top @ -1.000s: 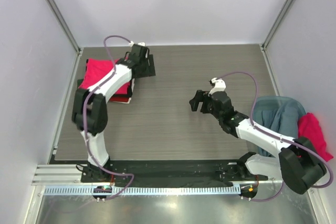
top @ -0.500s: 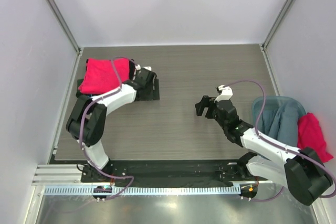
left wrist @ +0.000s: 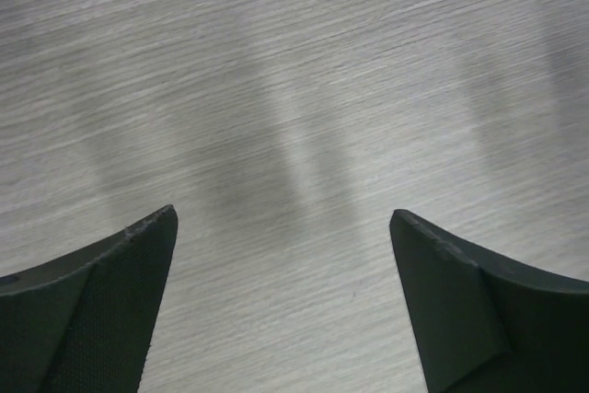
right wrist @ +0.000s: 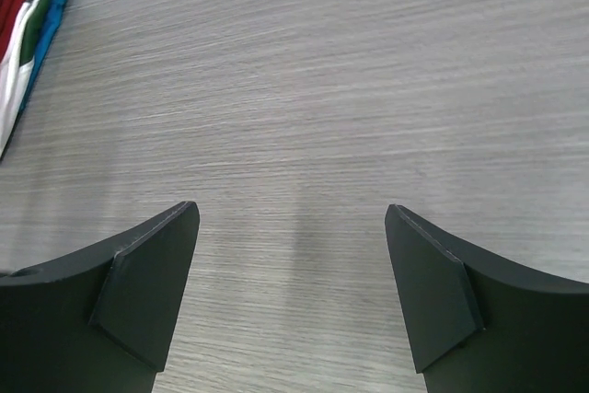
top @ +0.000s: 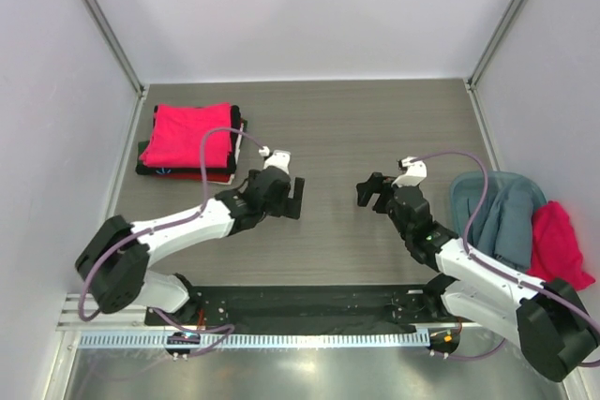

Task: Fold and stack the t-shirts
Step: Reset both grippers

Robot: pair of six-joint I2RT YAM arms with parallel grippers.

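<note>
We list: one grey wood-grain laminate desk (top: 375, 128); pale lilac-white enclosure walls (top: 309, 7); slanted grey metal corner posts (top: 101, 21).

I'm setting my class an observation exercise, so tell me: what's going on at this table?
Two robot arms are working at folding and stacking t-shirts. A folded stack, topped by a bright pinkish-red cotton t-shirt, sits far left. The left gripper and right gripper are both open and empty over the grey wood-grain table. A crumpled grey-blue t-shirt and another pinkish-red one lie unfolded at the right edge.

Stack (top: 187, 138) back-left; shirts (top: 511, 222) right, perhaps binned
</note>
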